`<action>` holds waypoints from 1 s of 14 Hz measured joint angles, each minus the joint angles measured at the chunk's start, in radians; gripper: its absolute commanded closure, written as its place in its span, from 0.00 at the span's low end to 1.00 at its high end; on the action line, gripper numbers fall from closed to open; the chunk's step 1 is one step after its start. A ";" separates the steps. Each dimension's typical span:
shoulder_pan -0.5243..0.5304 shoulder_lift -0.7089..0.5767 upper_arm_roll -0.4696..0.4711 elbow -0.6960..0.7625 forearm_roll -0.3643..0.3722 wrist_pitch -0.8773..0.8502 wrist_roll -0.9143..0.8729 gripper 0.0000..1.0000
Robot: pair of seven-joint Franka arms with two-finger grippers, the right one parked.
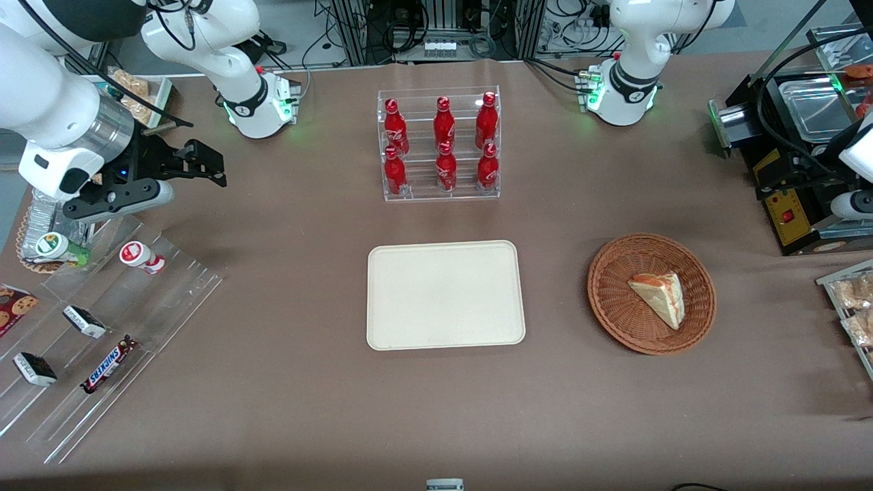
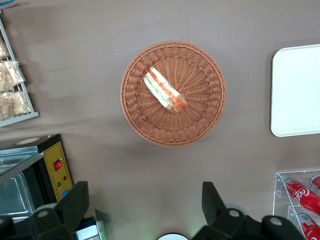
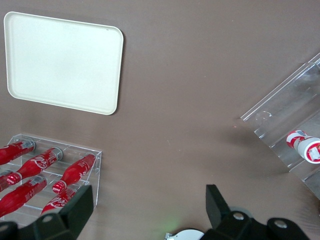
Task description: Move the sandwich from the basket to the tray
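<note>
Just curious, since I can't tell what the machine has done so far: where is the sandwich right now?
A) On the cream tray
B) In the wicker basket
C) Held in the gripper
B: the sandwich lies in the basket; the tray is bare, and the gripper hangs open above the basket.

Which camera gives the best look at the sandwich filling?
The left wrist view: the hand, open, hangs above the basket, and the sandwich shows its red and green layers. The front view shows mostly pale bread. The right wrist view misses it.
</note>
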 measured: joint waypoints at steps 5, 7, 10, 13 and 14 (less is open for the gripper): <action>0.000 0.000 -0.001 0.000 0.000 -0.007 0.000 0.00; 0.000 0.000 -0.001 0.000 0.000 -0.011 0.000 0.00; 0.000 0.000 -0.001 -0.002 0.000 -0.047 -0.001 0.00; 0.000 0.005 -0.001 -0.077 0.000 -0.018 -0.005 0.00; 0.000 0.008 -0.001 -0.132 0.000 0.039 -0.005 0.00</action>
